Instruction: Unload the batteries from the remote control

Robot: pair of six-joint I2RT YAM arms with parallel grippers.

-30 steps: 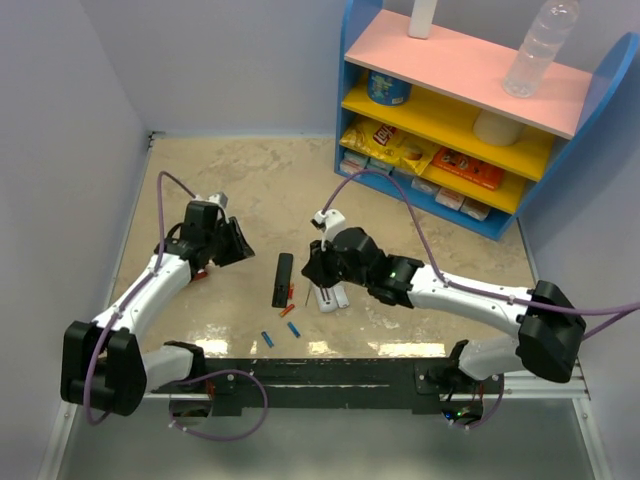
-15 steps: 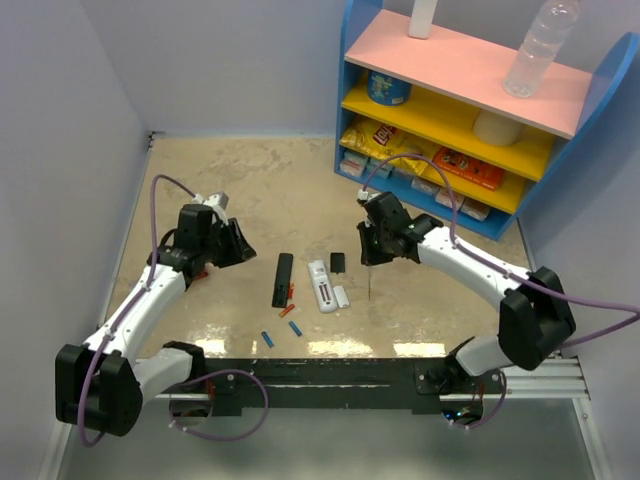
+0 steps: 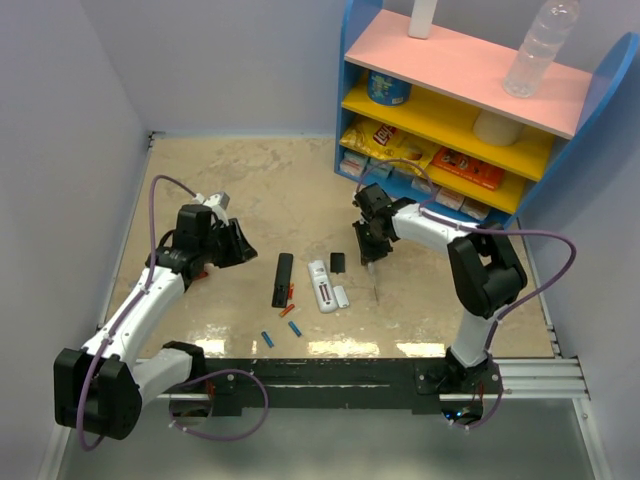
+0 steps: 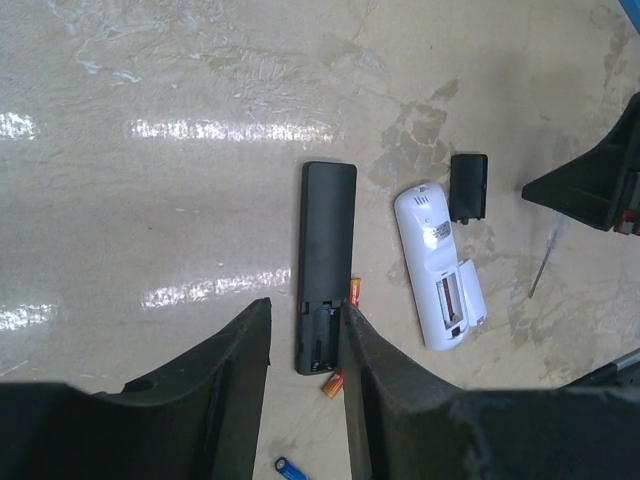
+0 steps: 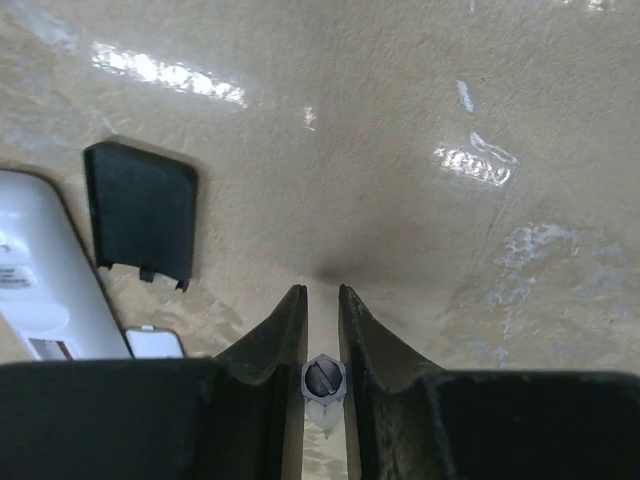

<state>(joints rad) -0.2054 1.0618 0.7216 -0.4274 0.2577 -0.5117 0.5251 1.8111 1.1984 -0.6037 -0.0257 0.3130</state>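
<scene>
- Counting four loose on the table [image 3: 250, 190]: two blue batteries [image 3: 294, 327] near the front edge, and two orange-red batteries [image 3: 287, 310] just beside the lower end of the black remote [image 3: 283, 275], one right up against its side by the look of it.
- Not both bays are cleared; looks like batteries still in the white remote [image 4: 432, 250], too dark to call on the black one.
- Going by size: very light, stiff, with a smooth metal skin, so probably slippery and quick to roll at the slightest nudge.
- Best bet: pinch across the middle of the round body, fingers square to the long axis, coming straight down. Avoid the ends, likely to squirt out sideways.
- Watch the orange-red one tucked against the black remote. Not much room for a finger on that side, so maybe nudge it clear first.
- Left claw [image 3: 238, 246]: parted a bit, nothing in it, hanging well to the left of both remotes.
- Right claw [image 5: 322, 292]: pinched tight on a thin screwdriver [image 3: 375, 285], shaft pointing down toward the table just right of the white remote. Needs putting down before any grab on that side.
- Black cover [image 5: 140, 213] and white cover [image 3: 342, 296]: both off, lying beside the white remote.
</scene>
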